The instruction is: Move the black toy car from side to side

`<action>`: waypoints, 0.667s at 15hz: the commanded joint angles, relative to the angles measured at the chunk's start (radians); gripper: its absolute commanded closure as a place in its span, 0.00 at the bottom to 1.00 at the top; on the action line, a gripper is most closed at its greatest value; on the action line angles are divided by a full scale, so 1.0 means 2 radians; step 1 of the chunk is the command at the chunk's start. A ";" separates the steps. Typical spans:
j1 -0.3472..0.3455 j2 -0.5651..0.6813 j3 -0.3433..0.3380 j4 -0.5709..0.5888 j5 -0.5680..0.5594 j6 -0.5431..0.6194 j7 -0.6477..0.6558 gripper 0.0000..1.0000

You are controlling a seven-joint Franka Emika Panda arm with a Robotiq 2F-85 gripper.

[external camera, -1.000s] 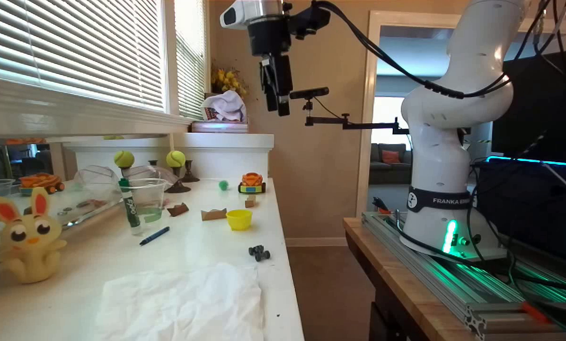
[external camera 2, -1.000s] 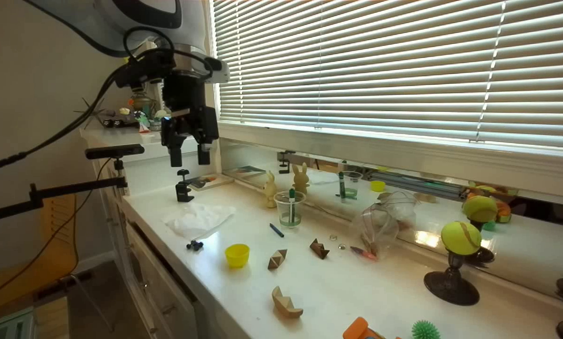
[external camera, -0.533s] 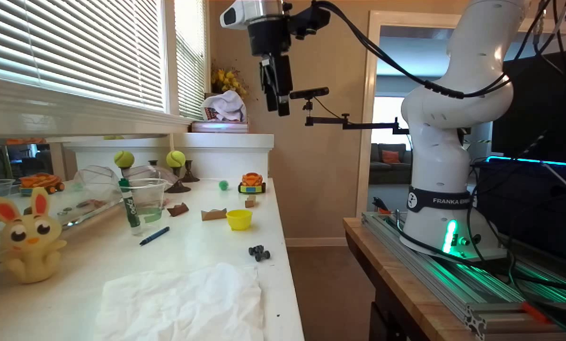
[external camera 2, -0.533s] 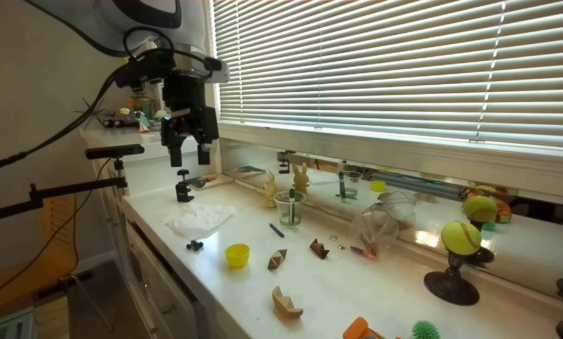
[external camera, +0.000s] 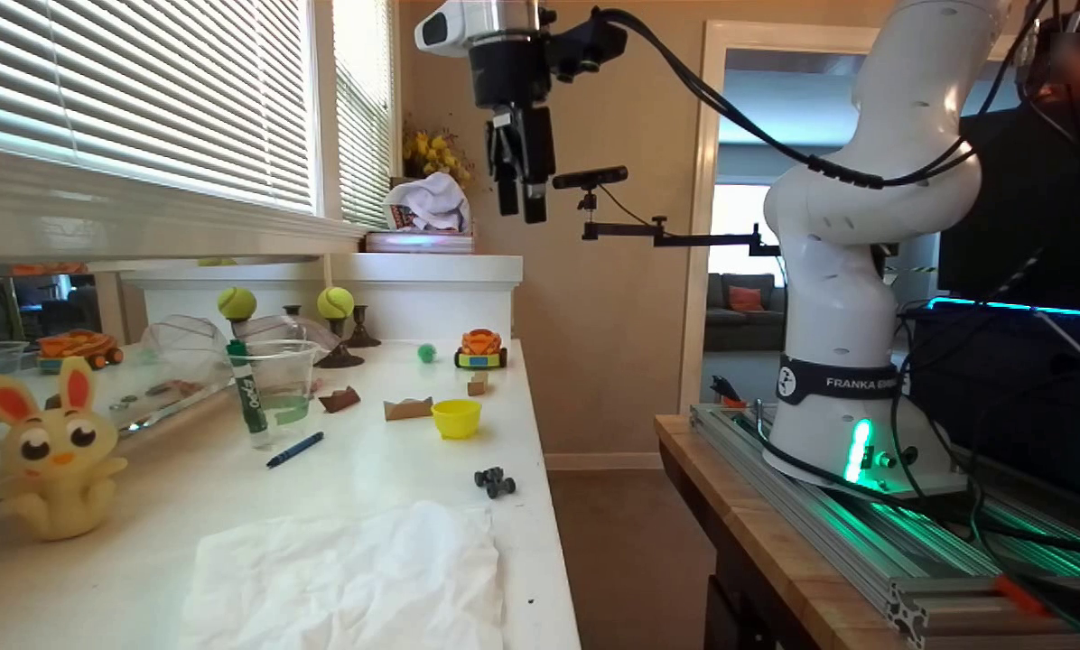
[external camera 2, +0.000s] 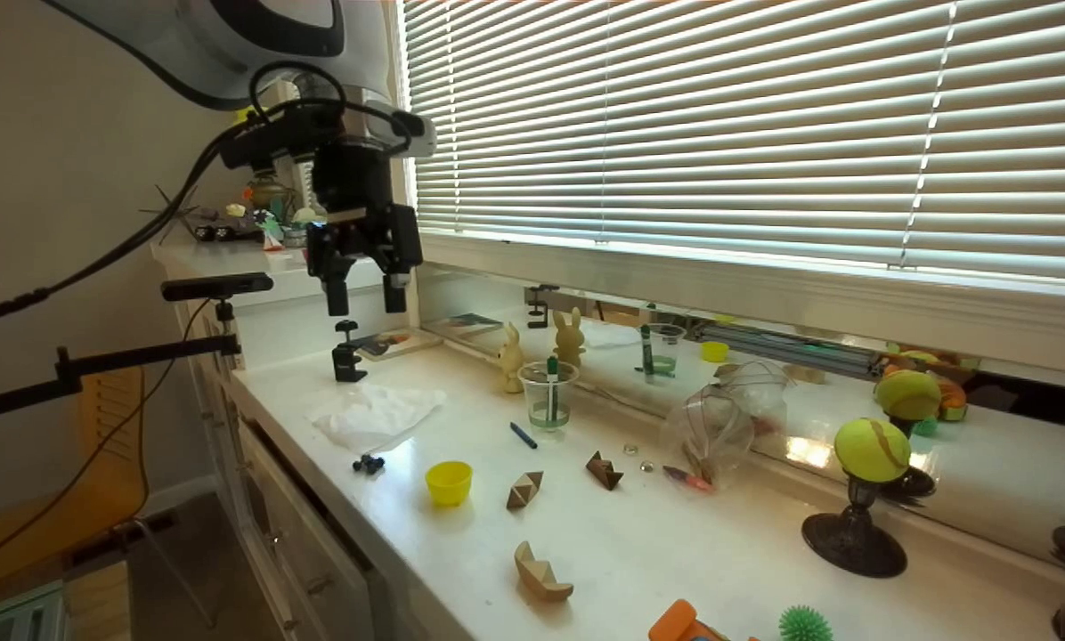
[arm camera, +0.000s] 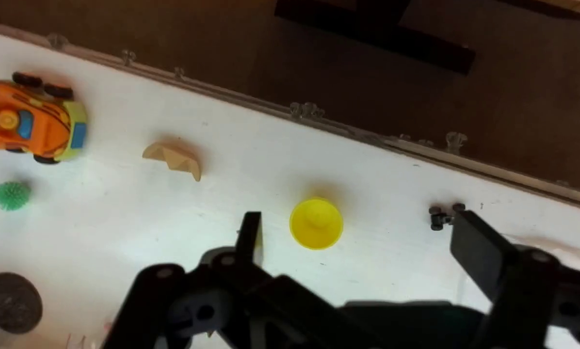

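Observation:
The black toy car [external camera: 495,482] is a tiny low toy with wheels, resting on the white counter near its edge. It also shows in an exterior view [external camera 2: 369,465], and in the wrist view [arm camera: 439,218], where my right-hand finger hides part of it. My gripper [external camera: 522,206] is high above the counter, pointing down, apart from everything on it. In an exterior view the gripper [external camera 2: 366,298] shows its two fingers apart with nothing between them. In the wrist view the gripper [arm camera: 358,215] is wide open, with only the counter, yellow cup and part of the toy car seen far below between the fingers.
The small yellow cup [external camera: 457,419] stands beside the car. A white paper towel [external camera: 350,578] lies on its other side. A clear cup with a green marker [external camera 2: 548,396], folded paper shapes [external camera 2: 525,490], a rabbit figure [external camera: 63,460] and an orange toy truck [arm camera: 38,121] share the counter.
My gripper has shifted and turned slightly, still high up and open. The toy car and the other counter objects have not moved. A person's head has come into view at the far right.

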 commanded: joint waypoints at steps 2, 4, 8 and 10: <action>0.028 -0.017 -0.042 -0.044 0.027 0.066 -0.093 0.00; 0.018 -0.004 -0.042 -0.044 0.027 0.041 -0.067 0.00; 0.014 0.004 -0.042 -0.045 0.011 0.033 -0.050 0.00; 0.014 0.004 -0.041 -0.045 0.011 0.033 -0.051 0.00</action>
